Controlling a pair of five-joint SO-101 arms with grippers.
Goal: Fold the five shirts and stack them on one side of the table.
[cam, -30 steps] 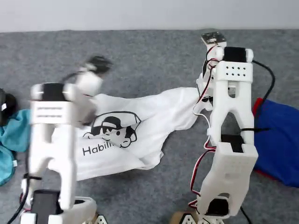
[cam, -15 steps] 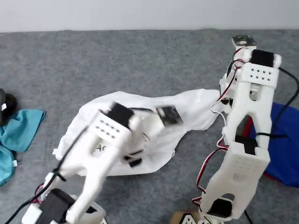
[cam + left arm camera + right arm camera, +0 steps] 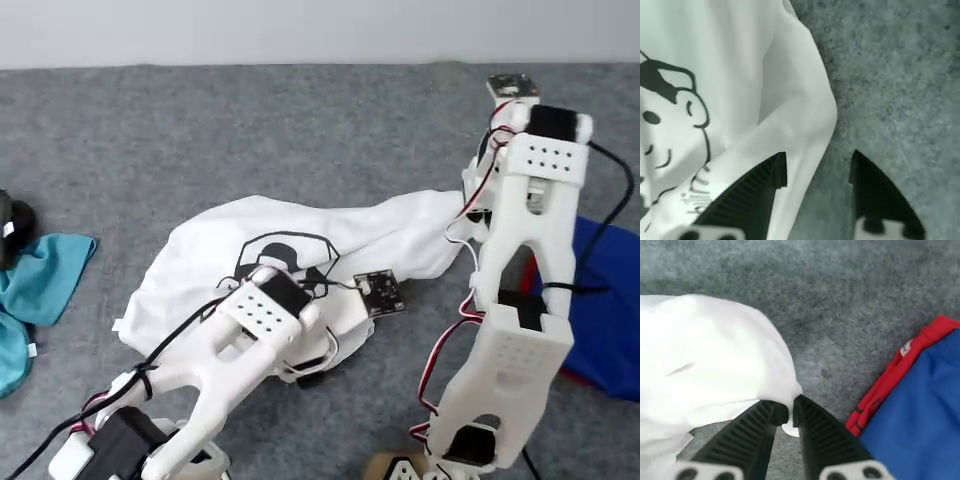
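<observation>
White shirt lies crumpled mid-table on grey table cover, print up. Right gripper pinches shirt's corner, fingers pressed on fabric. Left gripper hangs low over shirt's edge, fingers spread: one above fabric, other above cover. Blue shirt beside right arm; teal shirt at opposite table edge.

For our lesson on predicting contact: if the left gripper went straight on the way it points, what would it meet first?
Probably the edge of the white shirt: the open left gripper straddles it, one side over cloth, the other over bare grey table. How far below is unclear.
</observation>
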